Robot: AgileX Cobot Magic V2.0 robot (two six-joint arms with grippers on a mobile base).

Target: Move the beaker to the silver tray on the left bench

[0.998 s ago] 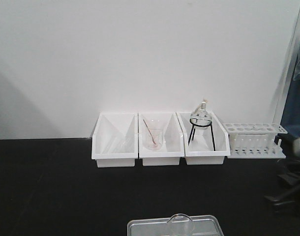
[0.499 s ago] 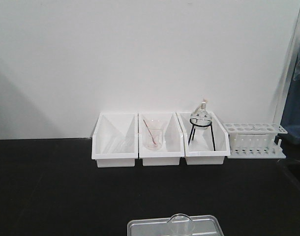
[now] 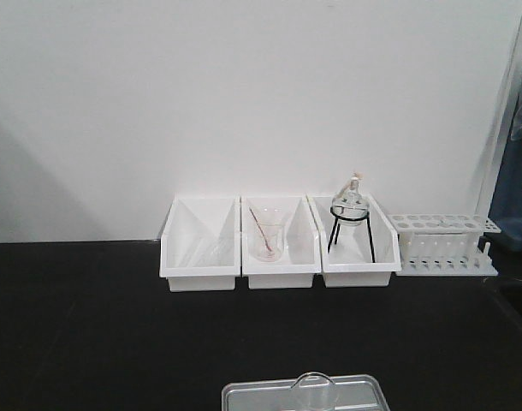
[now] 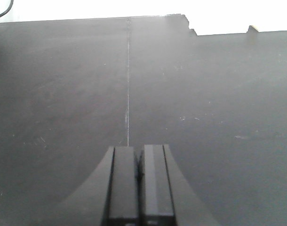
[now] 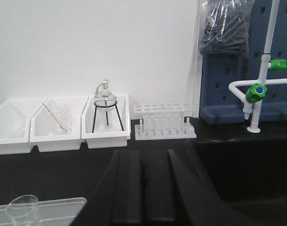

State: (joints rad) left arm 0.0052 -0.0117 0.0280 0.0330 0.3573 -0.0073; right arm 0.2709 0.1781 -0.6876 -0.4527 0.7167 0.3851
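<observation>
Right arm gone from front view's right edge | beaker [image 3: 314, 390] stands in silver tray [image 3: 244, 396] on left bench [image 3: 90, 334] | left gripper [image 4: 139, 186], right gripper [image 5: 144, 186]: fingers together, empty | risk: returning arm tips unheld beaker

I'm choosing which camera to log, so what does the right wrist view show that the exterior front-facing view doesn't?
Only the right wrist view shows the right end effector, shut and empty, the green-valved tap and more than the edge of the blue pegboard with its hanging bag. Only the front view shows the whole back rim of the silver tray. Both share the beaker in the silver tray, three white bins, the flask on its stand, the test tube rack and the left bench.
</observation>
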